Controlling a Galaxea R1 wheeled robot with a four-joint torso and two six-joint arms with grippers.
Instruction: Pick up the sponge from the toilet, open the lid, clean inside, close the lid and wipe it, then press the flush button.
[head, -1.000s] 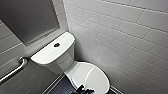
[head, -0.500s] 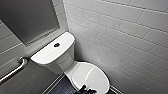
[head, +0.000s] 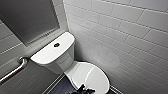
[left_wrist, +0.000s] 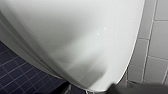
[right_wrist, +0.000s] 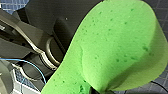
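— What has the right gripper (right_wrist: 99, 91) got?
— It is clamped on the sponge (right_wrist: 117, 47), nipping its narrow middle so that the green foam creases there.
— Which way does it lie?
— Its long axis runs slantwise across the jaws. The foam sticks out on both sides of the grip, and the broad face is towards the camera.
— And the left gripper (left_wrist: 91, 90)?
— Just beside the rim of the closed lid (left_wrist: 75, 37). Whether its fingers are apart or together, I cannot tell.
— And farther out?
— Past the lid is the rest of the toilet (head: 62, 62), with the flush button (head: 57, 45) in the middle of the tank top (head: 47, 53). A white tiled wall (head: 120, 37) stands on one side and a steel grab bar (head: 13, 71) on the other. Dark blue floor tiles (left_wrist: 15, 75) lie beneath.
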